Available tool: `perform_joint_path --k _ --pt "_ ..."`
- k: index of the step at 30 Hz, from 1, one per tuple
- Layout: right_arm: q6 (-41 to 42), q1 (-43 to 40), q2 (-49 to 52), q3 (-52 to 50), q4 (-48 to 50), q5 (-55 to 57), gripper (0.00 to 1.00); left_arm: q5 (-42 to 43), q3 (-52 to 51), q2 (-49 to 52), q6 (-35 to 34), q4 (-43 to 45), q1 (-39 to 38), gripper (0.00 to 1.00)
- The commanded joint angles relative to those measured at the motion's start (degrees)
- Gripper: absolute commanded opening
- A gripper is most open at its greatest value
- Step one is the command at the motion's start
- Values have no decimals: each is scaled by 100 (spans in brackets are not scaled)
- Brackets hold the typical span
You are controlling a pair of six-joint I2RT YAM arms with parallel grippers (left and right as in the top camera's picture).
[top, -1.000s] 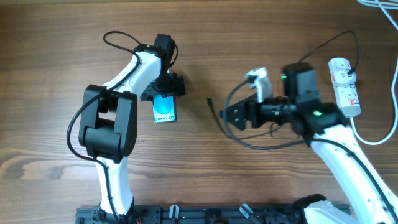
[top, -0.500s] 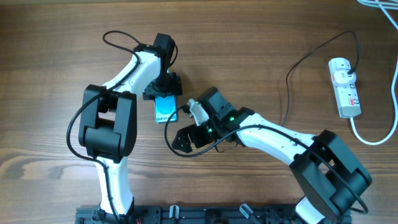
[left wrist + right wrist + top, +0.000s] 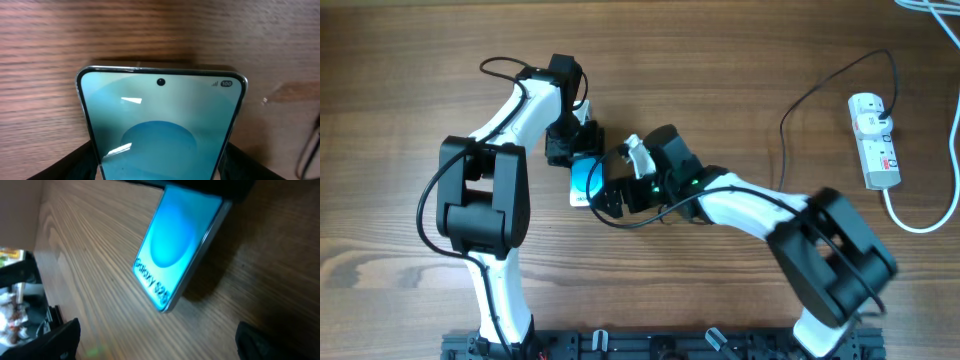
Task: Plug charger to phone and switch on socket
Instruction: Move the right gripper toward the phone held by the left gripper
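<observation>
The phone (image 3: 582, 182) is held tilted just off the wooden table, its light blue screen up. My left gripper (image 3: 573, 158) is shut on its top end; in the left wrist view the phone (image 3: 160, 125) fills the gap between the two dark fingers (image 3: 75, 162). My right gripper (image 3: 604, 197) is open and empty just right of the phone's lower end. In the right wrist view the phone (image 3: 175, 245) lies ahead of the wide-apart jaws (image 3: 165, 340). The charger cable (image 3: 788, 118) runs from the socket (image 3: 875, 140) at the far right down under my right arm. Its connector tip is hidden.
A thick white cord (image 3: 912, 218) curls from the socket toward the right edge. My right arm's own black cable (image 3: 640, 222) loops below the right gripper. A thin dark line (image 3: 306, 155) shows at the right edge of the left wrist view.
My right arm swung from the socket side far left across the table to the phone. My left gripper closed on the phone.
</observation>
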Motion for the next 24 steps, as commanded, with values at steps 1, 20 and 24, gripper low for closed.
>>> perform_joint_path --k 1,20,24 --pt "564 2 693 35 780 -807 99 863 -299 420 203 4 -70 70" --pt "1364 2 922 33 1513 -654 41 901 -299 420 205 -26 -610 73" --pt "1362 2 925 33 1692 -651 31 901 -299 420 205 -9 -610 75"
